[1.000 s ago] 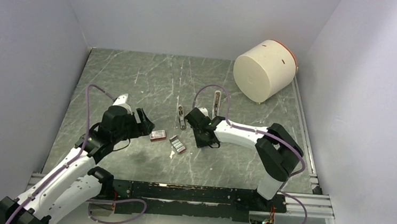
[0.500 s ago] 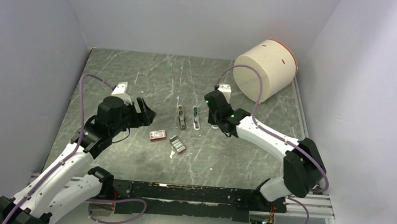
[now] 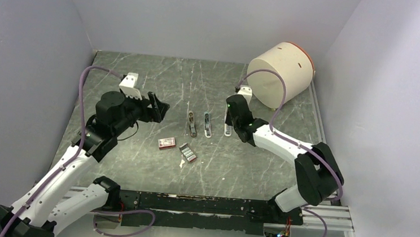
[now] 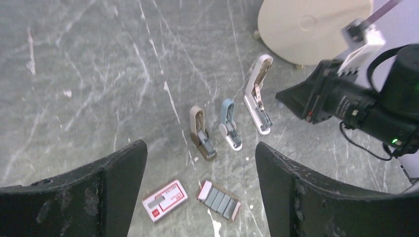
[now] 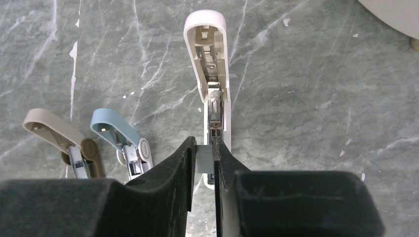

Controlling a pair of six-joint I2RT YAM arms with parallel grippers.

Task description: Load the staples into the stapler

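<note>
Between the clenched fingers of the right gripper (image 5: pixel 204 146): a short grey strip (image 5: pixel 204 163) of staples, held at the near end of the white stapler (image 5: pixel 210 74), whose lid lies hinged back with its metal channel bared. Strip and channel do not touch yet. One second earlier this gripper sat low at mid-table, just right of the block (image 3: pixel 188 152) of staples. It has since swung back and now hangs over the white stapler, fingers in line with the channel. The block lies where it lay, just beside the red box (image 3: pixel 166 143), so most of the supply is unspent. Tan stapler (image 3: pixel 192 124) and blue stapler (image 3: pixel 208 124), both open, lie side by side left of the white one and have not moved. Left gripper (image 3: pixel 156 107): jaws spread wide, grasping nothing; it has risen and drawn away from the red box, leaving the work to the right arm. Judged stage: pick-up finished, carry finished, insertion about to start. Next requirement, as judged: lower the strip squarely into the channel, legs down, then release and shut the lid.
</note>
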